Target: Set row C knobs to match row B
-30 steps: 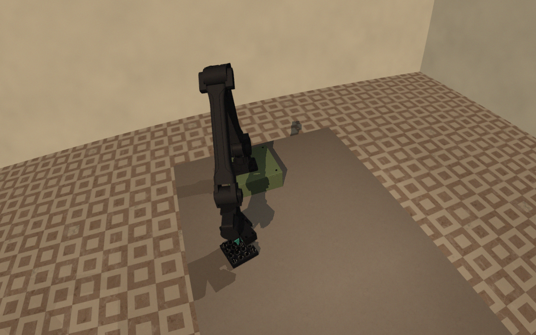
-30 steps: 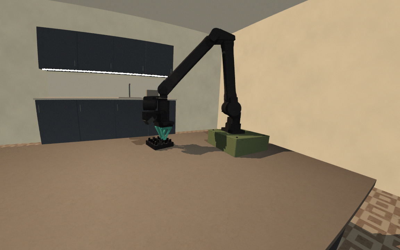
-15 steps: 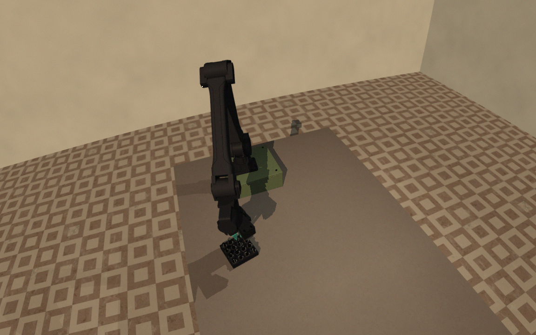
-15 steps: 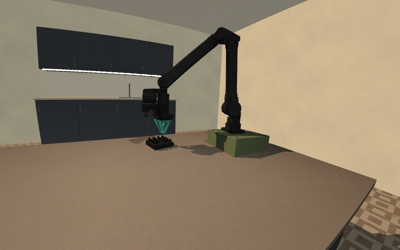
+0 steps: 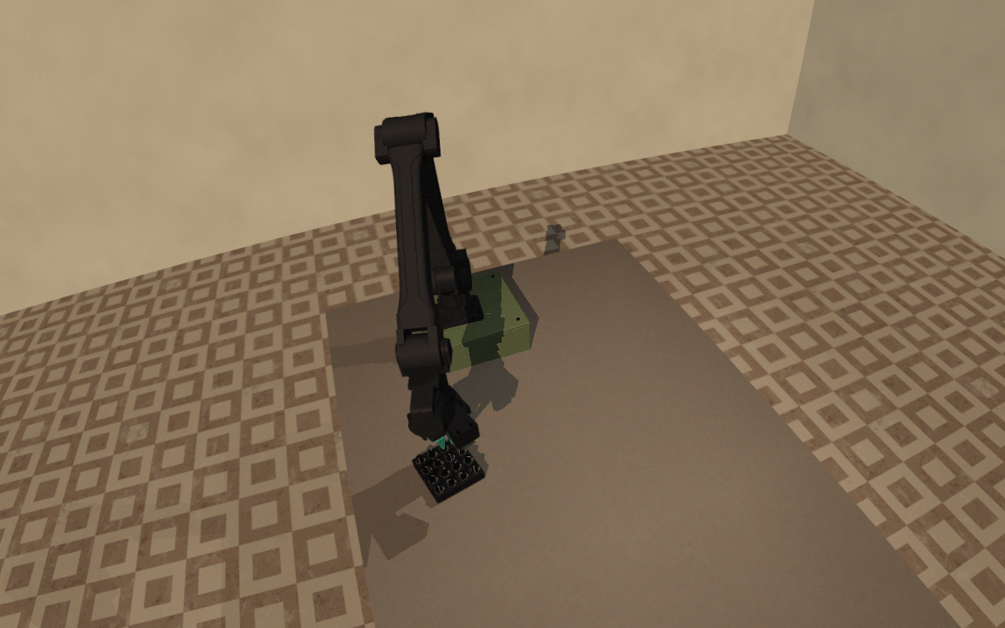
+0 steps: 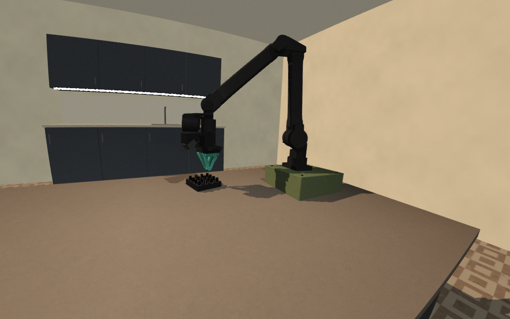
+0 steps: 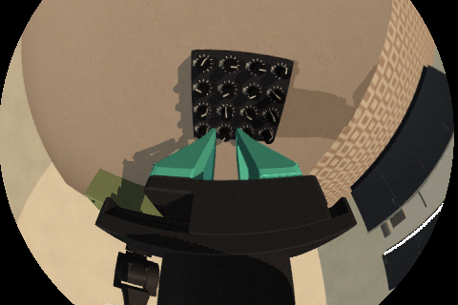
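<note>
The black knob box (image 5: 448, 473) (image 6: 203, 184) (image 7: 240, 77) stands flat on the table (image 5: 646, 468) (image 6: 169, 246) (image 7: 296, 19). In the wrist view its knobs form a grid, with white lines at differing angles; the printed names are too small to read. The top left knob (image 7: 203, 63) has its line toward the upper right. A knob (image 7: 226, 111) in the second column has its line nearly straight up and down. My gripper (image 5: 442, 443) (image 6: 209, 169) (image 7: 225, 133) is open a little, with nothing between its green fingertips. They hover just above the knobs at one box edge and partly hide knobs there.
The green base block (image 5: 490, 344) (image 6: 316, 186) (image 7: 107, 186) carries the arm beside the knob box. The arm's shadow falls across the table. Dark kitchen cabinets (image 6: 124, 152) stand behind the table. In the top view, a table edge runs left of the box.
</note>
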`<move>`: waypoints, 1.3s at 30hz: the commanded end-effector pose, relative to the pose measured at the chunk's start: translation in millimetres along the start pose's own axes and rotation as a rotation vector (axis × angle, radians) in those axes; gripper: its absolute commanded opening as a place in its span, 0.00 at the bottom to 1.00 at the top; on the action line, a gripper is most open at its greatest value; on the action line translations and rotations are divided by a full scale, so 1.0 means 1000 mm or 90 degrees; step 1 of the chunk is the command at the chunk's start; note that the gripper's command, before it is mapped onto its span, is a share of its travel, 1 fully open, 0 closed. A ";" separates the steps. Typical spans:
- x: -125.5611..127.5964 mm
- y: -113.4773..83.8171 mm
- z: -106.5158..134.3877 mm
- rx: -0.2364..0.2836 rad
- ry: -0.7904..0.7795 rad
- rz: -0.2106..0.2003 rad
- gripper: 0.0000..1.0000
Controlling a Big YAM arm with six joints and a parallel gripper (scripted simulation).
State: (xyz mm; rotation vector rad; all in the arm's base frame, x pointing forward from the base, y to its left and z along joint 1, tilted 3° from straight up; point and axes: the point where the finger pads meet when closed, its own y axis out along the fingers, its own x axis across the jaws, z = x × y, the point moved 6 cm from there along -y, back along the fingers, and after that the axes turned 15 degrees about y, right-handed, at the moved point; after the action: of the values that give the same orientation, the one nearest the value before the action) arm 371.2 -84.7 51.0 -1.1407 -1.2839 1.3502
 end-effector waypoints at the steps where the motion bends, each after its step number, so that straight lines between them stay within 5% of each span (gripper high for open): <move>1: 0.002 -0.013 -0.010 -0.015 -0.001 0.003 0.19; 39: 0.000 -0.020 -0.014 -0.026 0.040 0.007 0.19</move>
State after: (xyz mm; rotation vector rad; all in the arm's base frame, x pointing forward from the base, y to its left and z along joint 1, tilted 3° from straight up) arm 371.2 -84.6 51.2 -1.1508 -1.2717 1.3361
